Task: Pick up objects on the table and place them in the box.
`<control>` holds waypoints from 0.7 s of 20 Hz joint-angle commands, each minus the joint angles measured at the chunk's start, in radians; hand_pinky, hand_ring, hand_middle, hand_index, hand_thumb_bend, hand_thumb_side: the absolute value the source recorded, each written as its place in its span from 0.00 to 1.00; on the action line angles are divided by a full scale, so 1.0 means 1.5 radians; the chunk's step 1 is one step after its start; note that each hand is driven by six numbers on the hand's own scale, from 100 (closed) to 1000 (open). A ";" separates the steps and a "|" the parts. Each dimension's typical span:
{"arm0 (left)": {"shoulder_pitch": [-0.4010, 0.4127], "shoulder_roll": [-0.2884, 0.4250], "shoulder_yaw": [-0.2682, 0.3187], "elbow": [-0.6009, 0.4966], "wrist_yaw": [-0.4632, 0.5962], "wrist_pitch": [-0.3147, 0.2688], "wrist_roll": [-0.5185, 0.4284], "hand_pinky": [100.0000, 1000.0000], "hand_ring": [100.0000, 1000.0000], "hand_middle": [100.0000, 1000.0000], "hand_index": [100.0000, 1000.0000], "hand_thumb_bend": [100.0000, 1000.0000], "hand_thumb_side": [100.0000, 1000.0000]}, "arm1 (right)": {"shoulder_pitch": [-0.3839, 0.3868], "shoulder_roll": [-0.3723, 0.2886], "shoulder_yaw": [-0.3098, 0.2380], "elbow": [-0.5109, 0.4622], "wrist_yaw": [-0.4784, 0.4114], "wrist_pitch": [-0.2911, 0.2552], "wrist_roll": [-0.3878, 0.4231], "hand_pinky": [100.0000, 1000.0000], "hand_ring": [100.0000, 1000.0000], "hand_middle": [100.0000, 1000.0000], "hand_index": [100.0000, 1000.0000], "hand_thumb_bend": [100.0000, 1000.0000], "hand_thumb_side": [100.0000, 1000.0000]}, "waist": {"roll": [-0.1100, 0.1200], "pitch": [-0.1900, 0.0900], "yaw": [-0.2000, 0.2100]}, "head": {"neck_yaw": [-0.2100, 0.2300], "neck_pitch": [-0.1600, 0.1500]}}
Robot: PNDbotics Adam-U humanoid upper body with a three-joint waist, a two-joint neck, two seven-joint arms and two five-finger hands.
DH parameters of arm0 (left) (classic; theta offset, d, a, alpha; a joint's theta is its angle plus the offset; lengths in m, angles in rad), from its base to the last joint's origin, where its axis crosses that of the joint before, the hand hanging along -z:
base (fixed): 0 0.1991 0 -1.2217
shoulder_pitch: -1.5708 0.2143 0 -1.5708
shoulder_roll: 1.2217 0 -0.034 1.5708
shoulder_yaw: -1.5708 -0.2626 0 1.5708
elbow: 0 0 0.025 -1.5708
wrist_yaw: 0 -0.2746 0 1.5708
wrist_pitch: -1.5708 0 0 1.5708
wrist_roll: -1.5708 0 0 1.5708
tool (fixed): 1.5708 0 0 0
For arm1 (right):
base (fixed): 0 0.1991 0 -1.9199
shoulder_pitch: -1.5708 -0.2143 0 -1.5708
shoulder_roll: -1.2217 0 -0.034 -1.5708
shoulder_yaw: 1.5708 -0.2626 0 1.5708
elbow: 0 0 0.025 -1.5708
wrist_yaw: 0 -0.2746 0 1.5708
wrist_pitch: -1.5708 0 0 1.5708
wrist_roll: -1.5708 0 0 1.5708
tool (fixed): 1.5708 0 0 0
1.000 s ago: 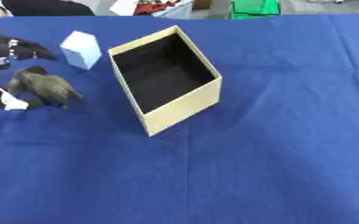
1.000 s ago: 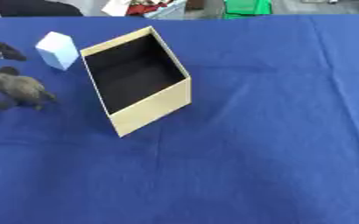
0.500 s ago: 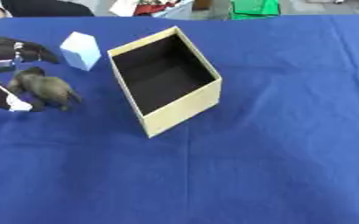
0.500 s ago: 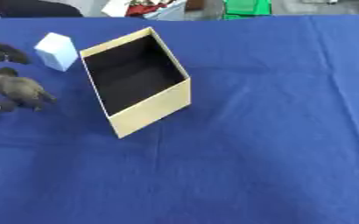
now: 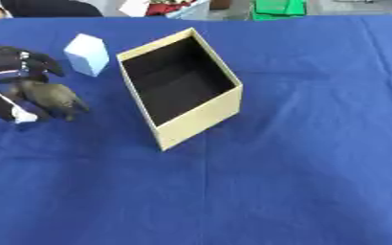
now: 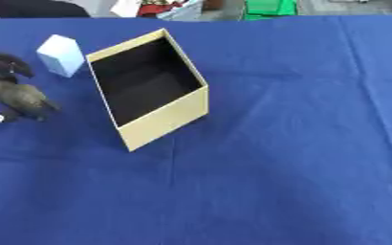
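Left hand at left edge of frame, fingers curled over a dark toy. Open box at centre of blue bench; pale block upper left.

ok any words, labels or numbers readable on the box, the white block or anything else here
None can be read.
Cardboard box: plain tan walls, dark inside, no print visible.
White block: blank faces.
Dark object by the left robot hand: no lettering visible.
Far-edge items: too blurred to read.
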 commanded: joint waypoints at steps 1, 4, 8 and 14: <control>-0.011 0.013 0.003 0.000 -0.002 0.000 0.004 0.78 0.81 0.77 0.84 0.21 0.25 | -0.012 -0.009 -0.002 -0.003 -0.006 -0.001 -0.001 0.86 0.95 0.73 0.95 0.00 0.77 | 0.000 -0.011 -0.001 | 0.003 -0.008; -0.012 0.010 0.002 0.001 0.001 0.003 0.011 0.76 0.79 0.73 0.81 0.15 0.19 | -0.012 -0.010 -0.003 -0.002 -0.007 0.000 -0.001 0.86 0.95 0.73 0.95 0.00 0.78 | -0.001 -0.009 -0.002 | 0.003 -0.009; -0.012 0.009 -0.002 0.003 0.002 0.004 0.014 0.75 0.77 0.68 0.77 0.08 0.14 | -0.012 -0.010 -0.004 -0.002 -0.008 0.000 -0.002 0.86 0.95 0.73 0.95 0.00 0.78 | -0.001 -0.008 -0.002 | 0.004 -0.009; -0.010 0.007 -0.003 0.004 0.011 0.006 0.003 0.70 0.72 0.59 0.69 0.01 0.08 | -0.011 -0.011 -0.005 -0.001 -0.010 0.000 -0.003 0.86 0.95 0.73 0.95 0.00 0.78 | 0.000 -0.008 -0.003 | 0.004 -0.008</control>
